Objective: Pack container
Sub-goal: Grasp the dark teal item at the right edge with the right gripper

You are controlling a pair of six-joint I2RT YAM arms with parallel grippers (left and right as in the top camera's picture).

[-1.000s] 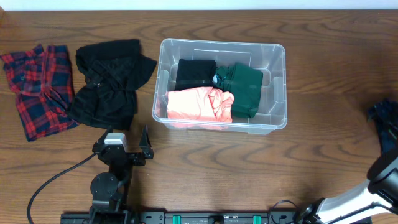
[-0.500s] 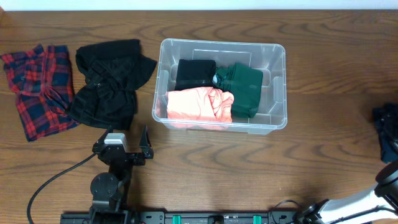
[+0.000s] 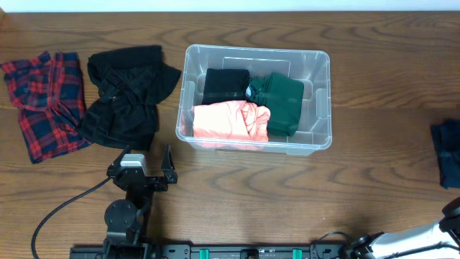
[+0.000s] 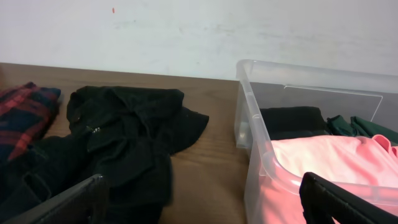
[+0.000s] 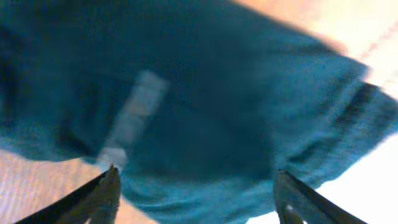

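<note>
The clear plastic container [image 3: 255, 49] stands mid-table holding a folded black garment [image 3: 226, 85], a dark green one [image 3: 280, 101] and a salmon-pink one [image 3: 226, 121]. My left gripper [image 3: 144, 160] rests open near the front edge, left of the container, with nothing in it. Its wrist view shows the container's rim [image 4: 255, 124] and pink cloth [image 4: 323, 162] between the spread fingers [image 4: 68, 202]. My right gripper [image 5: 196, 177] hovers over a dark blue garment [image 5: 186, 93], jaws wide apart, the picture blurred. That garment [image 3: 447, 151] lies at the table's right edge.
A black garment [image 3: 126, 93] and a red plaid garment [image 3: 43, 101] lie loose on the wooden table left of the container. A black cable [image 3: 65, 205] runs from the left arm's wrist. The right arm's link [image 3: 431, 237] shows at the bottom right corner.
The right arm has slid down and out toward the bottom right corner of the overhead view, uncovering more of the blue garment. The left arm has not moved.
</note>
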